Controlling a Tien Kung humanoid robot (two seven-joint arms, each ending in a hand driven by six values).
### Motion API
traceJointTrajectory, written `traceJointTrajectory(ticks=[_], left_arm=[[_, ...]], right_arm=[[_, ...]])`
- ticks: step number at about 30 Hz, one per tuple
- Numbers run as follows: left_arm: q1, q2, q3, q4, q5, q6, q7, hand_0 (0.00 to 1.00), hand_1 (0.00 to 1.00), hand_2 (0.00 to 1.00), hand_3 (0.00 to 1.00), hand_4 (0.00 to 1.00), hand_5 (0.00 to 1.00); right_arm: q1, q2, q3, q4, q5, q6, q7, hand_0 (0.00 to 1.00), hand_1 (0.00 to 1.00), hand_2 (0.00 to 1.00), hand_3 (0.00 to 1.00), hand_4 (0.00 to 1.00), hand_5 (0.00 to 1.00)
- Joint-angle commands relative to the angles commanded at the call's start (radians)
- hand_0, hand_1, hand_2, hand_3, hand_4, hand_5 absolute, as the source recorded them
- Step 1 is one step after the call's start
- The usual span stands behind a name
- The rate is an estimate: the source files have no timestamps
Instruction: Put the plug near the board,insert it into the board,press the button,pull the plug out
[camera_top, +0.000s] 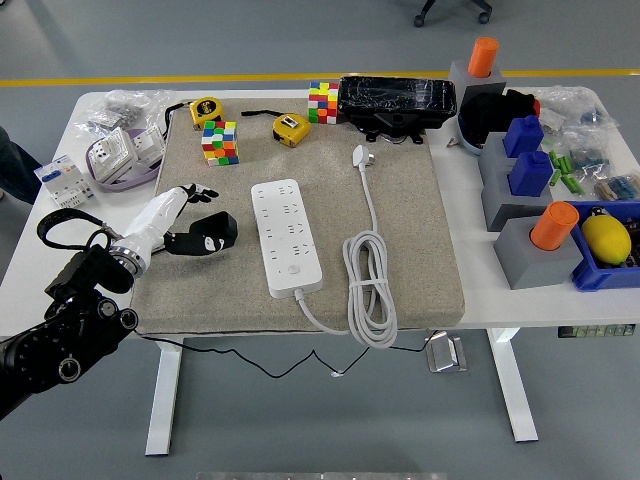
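A white power strip (288, 235) lies lengthwise on a beige mat (410, 230) in the middle of the table. Its white cable (370, 285) coils at the strip's right and ends in a white plug (363, 156) lying on the mat beyond the strip, to its upper right. My left hand (192, 222) hovers over the mat's left part, just left of the strip, fingers relaxed and holding nothing. The right arm does not show.
Two colour cubes (220, 141) (323, 102), two yellow tape measures (205, 108) (290, 128) and a black box (396, 100) lie along the mat's far edge. Grey blocks with orange and blue pegs (520, 180) and a blue bin (608, 245) stand at the right. White parts (115, 155) sit at the left.
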Motion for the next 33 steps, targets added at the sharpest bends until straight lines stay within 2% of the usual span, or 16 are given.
traceJointTrajectory(ticks=[7,8,13,14,19,20,25,26,33], left_arm=[[-0.007,-0.006,0.018,0.019,-0.012,-0.007,0.004,0.698,0.643,0.612,0.613,0.814,0.291],[-0.008,-0.008,0.021,0.022,-0.01,-0.006,0.004,0.694,0.628,0.581,0.591,0.805,0.282],[-0.014,-0.018,0.022,0.038,0.009,0.004,-0.001,0.694,0.628,0.581,0.591,0.805,0.282],[-0.016,-0.02,0.025,0.042,0.012,0.006,-0.002,0.641,0.575,0.515,0.552,0.788,0.215],[-0.024,-0.026,0.035,0.057,0.018,0.01,0.0,0.641,0.575,0.515,0.552,0.788,0.215],[-0.024,-0.027,0.036,0.057,0.017,0.011,-0.001,0.47,0.467,0.477,0.546,0.701,0.039],[-0.023,-0.027,0.036,0.053,0.01,0.024,-0.014,0.47,0.467,0.477,0.546,0.701,0.039],[-0.022,-0.027,0.034,0.051,0.008,0.025,-0.017,0.354,0.362,0.393,0.532,0.685,0.002],[-0.012,-0.021,0.018,0.026,-0.008,0.039,-0.066,0.369,0.369,0.382,0.526,0.684,0.002]], right_arm=[[-0.001,-0.001,-0.003,0.0,0.001,0.0,0.0,0.598,0.625,0.625,0.549,0.929,0.481],[-0.001,-0.001,-0.004,0.0,0.001,0.0,0.0,0.598,0.625,0.625,0.549,0.929,0.48],[0.0,-0.001,-0.006,0.002,0.0,0.0,0.0,0.598,0.625,0.625,0.549,0.929,0.48],[0.0,-0.002,-0.007,0.002,0.0,0.001,0.0,0.599,0.625,0.625,0.549,0.929,0.48],[0.0,-0.003,-0.007,0.0,0.001,0.0,0.0,0.599,0.625,0.625,0.549,0.929,0.48],[0.0,-0.003,-0.006,0.0,0.002,0.0,0.0,0.598,0.625,0.625,0.549,0.929,0.481],[0.001,-0.002,-0.007,0.001,0.002,0.0,0.0,0.598,0.625,0.625,0.549,0.929,0.481],[0.001,-0.002,-0.008,0.001,0.002,0.0,0.0,0.598,0.625,0.625,0.549,0.928,0.48],[0.002,-0.002,-0.01,0.001,0.001,0.0,0.0,0.598,0.625,0.625,0.549,0.929,0.481]])
